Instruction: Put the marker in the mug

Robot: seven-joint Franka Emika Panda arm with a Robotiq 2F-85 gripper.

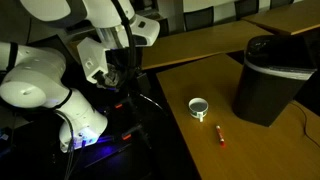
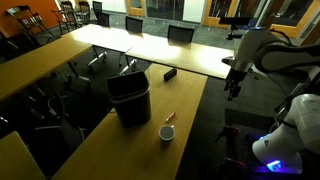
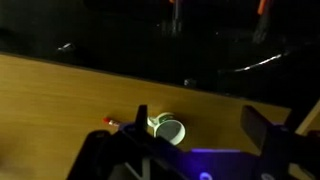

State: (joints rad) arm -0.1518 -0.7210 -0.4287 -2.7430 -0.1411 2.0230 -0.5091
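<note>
The marker (image 1: 219,133) is a small thin red-orange stick lying flat on the wooden table (image 1: 250,155), a little in front of the mug (image 1: 199,107). The mug is a small round cup with a pale rim and dark inside, standing upright. Both show in the other exterior view, the mug (image 2: 167,133) with the marker (image 2: 169,118) beside it next to the black bin. In the wrist view the mug (image 3: 170,130) sits between my fingers' line of sight and the marker tip (image 3: 110,122) peeks out at left. My gripper (image 3: 198,128) is open and empty, well above the table edge.
A large black bin (image 1: 271,78) stands on the table beyond the mug; it also shows in an exterior view (image 2: 130,98). A dark flat object (image 2: 170,73) lies farther along the table. Chairs and more tables stand behind. The robot base glows blue (image 2: 275,155).
</note>
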